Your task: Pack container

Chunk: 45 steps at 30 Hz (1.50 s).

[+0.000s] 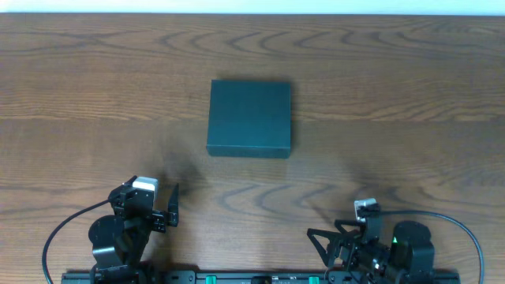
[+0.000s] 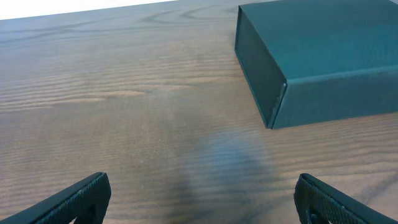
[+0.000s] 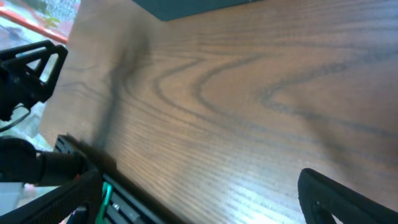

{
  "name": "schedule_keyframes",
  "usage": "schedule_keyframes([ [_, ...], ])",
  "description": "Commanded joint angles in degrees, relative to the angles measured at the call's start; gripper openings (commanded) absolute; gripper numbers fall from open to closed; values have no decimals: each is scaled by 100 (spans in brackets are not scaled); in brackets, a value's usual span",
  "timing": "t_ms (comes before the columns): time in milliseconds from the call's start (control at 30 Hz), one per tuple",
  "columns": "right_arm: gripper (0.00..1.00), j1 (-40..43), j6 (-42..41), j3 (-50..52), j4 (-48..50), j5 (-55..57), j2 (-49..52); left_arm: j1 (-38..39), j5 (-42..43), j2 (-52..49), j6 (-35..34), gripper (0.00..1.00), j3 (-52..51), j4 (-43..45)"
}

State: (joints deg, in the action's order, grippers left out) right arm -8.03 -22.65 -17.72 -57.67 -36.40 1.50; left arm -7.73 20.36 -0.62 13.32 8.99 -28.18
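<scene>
Container lid seemingly closed on table; left gripper, right gripper spread wide, empty, well apart from it.

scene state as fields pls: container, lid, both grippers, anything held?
container: dark matte box, flat on the wooden table, mid-table
lid: shut, top flat
left gripper: open, empty, at the near edge; container ahead and to its right
right gripper: open, empty, at the near edge; only an edge of the container at the top of its view
contact: neither gripper touches the container
items to pack: none visible in any view
</scene>
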Motion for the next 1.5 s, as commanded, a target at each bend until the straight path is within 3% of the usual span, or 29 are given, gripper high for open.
schedule_keyframes([
  [0,99,61,-109,52,28,-24,-105,-13,-46,42,-50,95,-107,13],
  [300,99,46,-87,76,127,52,-120,-13,-46,42,-50,95,-107,13],
  [467,99,46,31,258,1139,1410,-122,-13,-46,42,-50,96,-107,13],
  [633,99,44,1189,772,1967,2470,-122,-13,-46,42,-50,95,-107,13],
  [833,99,-109,1674,879,2063,3154,-122,-13,-46,42,-50,95,-107,13],
  [1467,99,-291,1674,879,2063,3169,-118,-13,-46,42,-50,95,-107,13],
])
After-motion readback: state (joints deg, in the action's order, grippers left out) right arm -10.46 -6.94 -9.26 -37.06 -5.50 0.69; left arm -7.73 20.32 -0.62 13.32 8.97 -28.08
